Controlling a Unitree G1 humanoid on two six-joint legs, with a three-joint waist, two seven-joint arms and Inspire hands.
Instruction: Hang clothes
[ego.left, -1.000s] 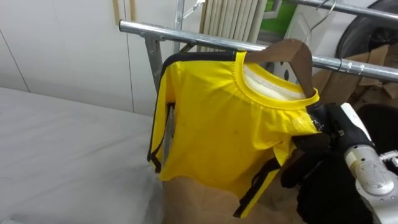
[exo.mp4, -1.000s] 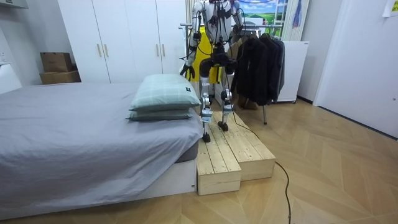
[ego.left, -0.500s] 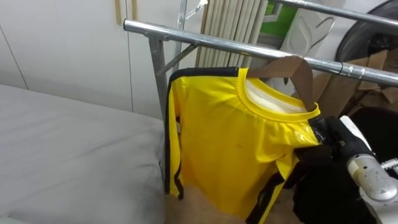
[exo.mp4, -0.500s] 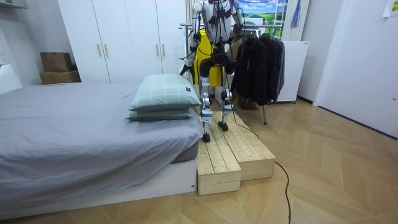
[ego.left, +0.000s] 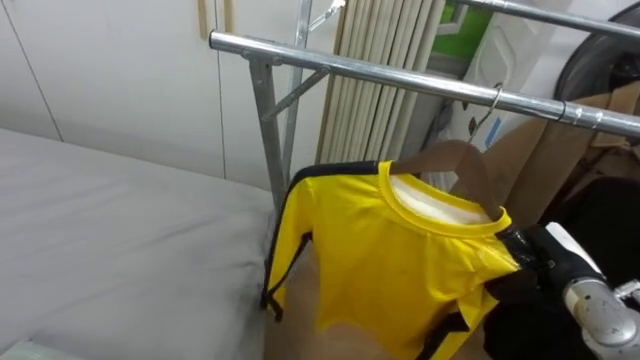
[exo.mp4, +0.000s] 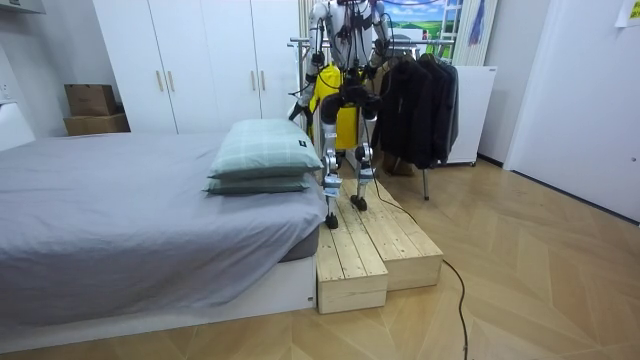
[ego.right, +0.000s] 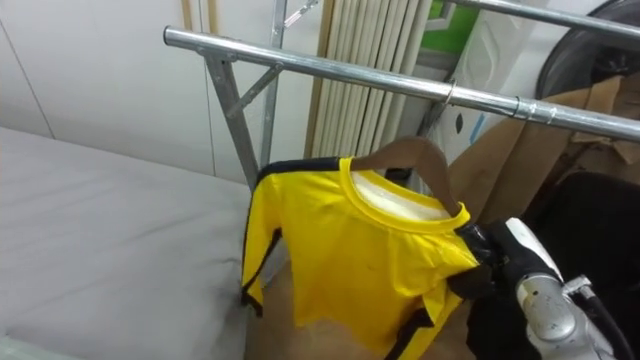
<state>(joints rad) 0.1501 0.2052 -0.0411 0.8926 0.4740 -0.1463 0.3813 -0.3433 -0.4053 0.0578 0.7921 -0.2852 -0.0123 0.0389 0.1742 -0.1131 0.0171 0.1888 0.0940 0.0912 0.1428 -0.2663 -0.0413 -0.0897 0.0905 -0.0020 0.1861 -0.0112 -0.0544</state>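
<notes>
Room: a bed (ego.left: 110, 230) with a grey cover lies to the robot's left, with two pillows (exo.mp4: 265, 150) at its end and white wardrobes (exo.mp4: 200, 60) behind. The robot stands on a wooden platform (exo.mp4: 375, 245) facing a metal rail (ego.left: 380, 75) that carries dark garments (exo.mp4: 415, 100).

The yellow shirt (ego.left: 390, 260) sits on a wooden hanger (ego.left: 455, 165) whose hook (ego.left: 492, 100) is over the rail. The right hand (ego.left: 535, 262) has its dark fingers closed on the shirt's shoulder end. The left hand (exo.mp4: 298, 113) hangs low beside the body; it is open.

Change: one second earlier the hanger was level with the rail; it now hangs below it.
</notes>
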